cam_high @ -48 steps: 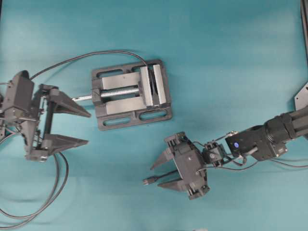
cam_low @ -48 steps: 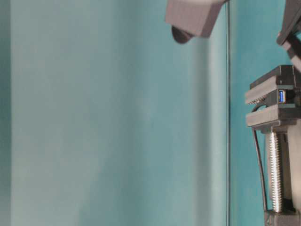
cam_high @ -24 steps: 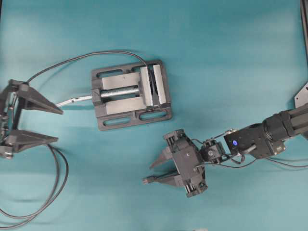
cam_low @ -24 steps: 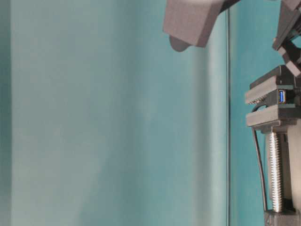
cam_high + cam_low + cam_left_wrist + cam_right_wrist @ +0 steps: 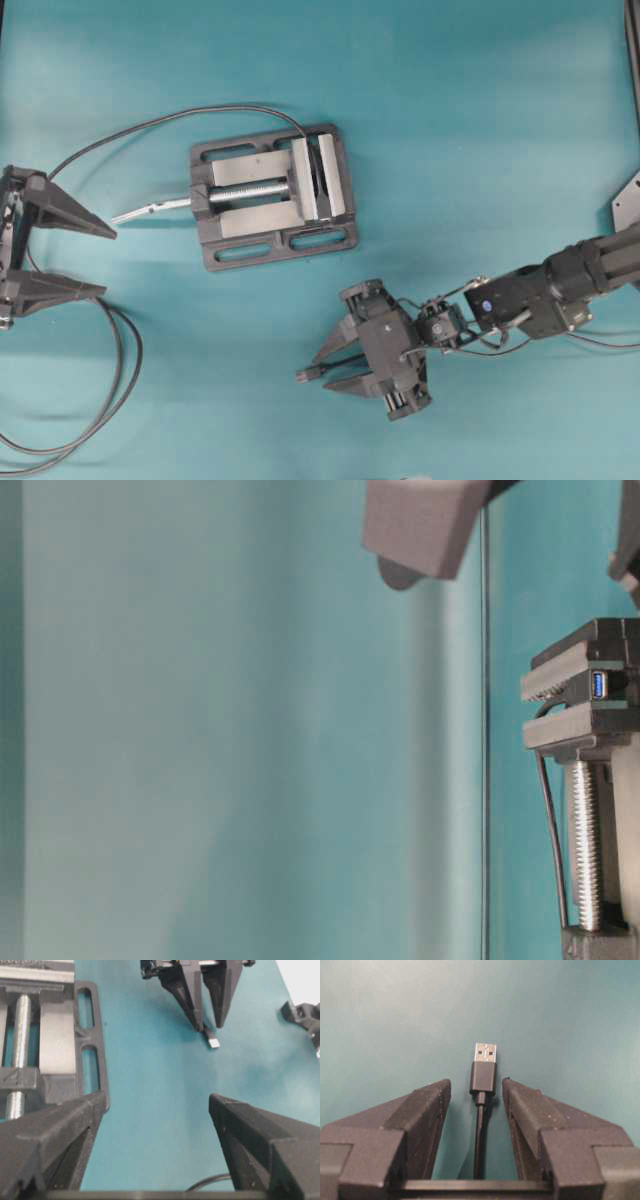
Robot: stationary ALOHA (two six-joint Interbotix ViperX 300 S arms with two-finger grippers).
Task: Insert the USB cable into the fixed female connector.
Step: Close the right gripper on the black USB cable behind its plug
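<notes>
a: what's there, counted?

b: one grey metal vise (image 5: 272, 196), holding one small black socket with a blue insert (image 5: 599, 685). two grippers.

a: their state?

b: left gripper (image 5: 84, 259), left of the vise, gapes empty. right gripper (image 5: 333, 368), below-right of it, straddles the thin dark grey usb cable (image 5: 483, 1076), fingers apart from the plug.

a: surface?

b: plain teal table (image 5: 480, 130).

Two grippers (left gripper (image 5: 88, 260), right gripper (image 5: 326, 361)), one vise (image 5: 272, 196), two cables: one USB cable (image 5: 483, 1074), one looping black cable (image 5: 118, 350).
</notes>
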